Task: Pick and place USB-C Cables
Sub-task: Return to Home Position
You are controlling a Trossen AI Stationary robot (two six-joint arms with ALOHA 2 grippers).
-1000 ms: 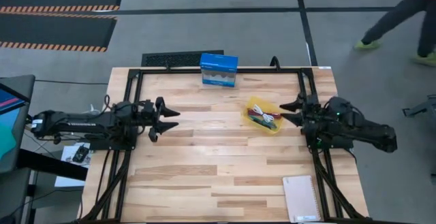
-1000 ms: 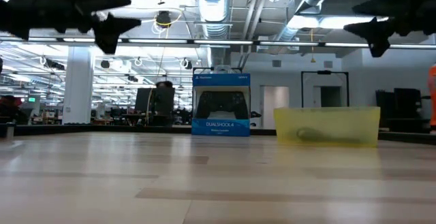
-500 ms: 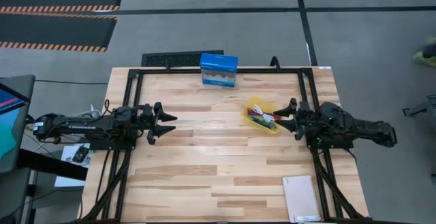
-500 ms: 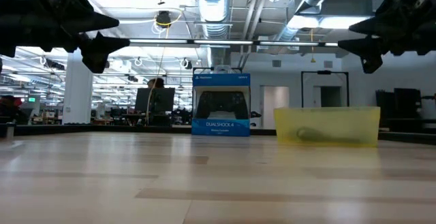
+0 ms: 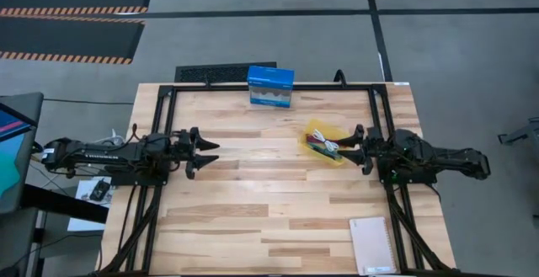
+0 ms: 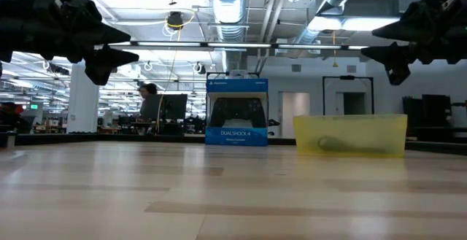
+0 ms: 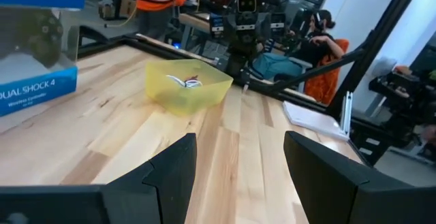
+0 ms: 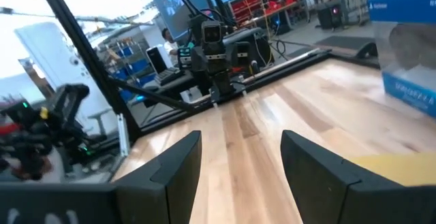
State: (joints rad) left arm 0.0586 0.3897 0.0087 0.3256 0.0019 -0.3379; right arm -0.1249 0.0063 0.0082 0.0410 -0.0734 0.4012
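A: Left end effector (image 5: 210, 153)?
B: Fingers spread, empty, raised over the counter's (image 5: 253, 201) left side; right end effector (image 5: 348, 146) likewise spread and empty, just beside the yellow tray (image 5: 310, 134).
A: USB-C Cables (image 5: 325, 147)?
B: Bundled inside that tray; blue box (image 5: 270, 86) stands beyond, at the counter's far edge.

Your wooden table (image 5: 253, 201) carries three things: a blue box (image 5: 270, 86) at the far edge near its middle, a yellow tray (image 5: 316, 126) right of centre, and a white pad (image 5: 371, 245) at the near right corner, all well apart.
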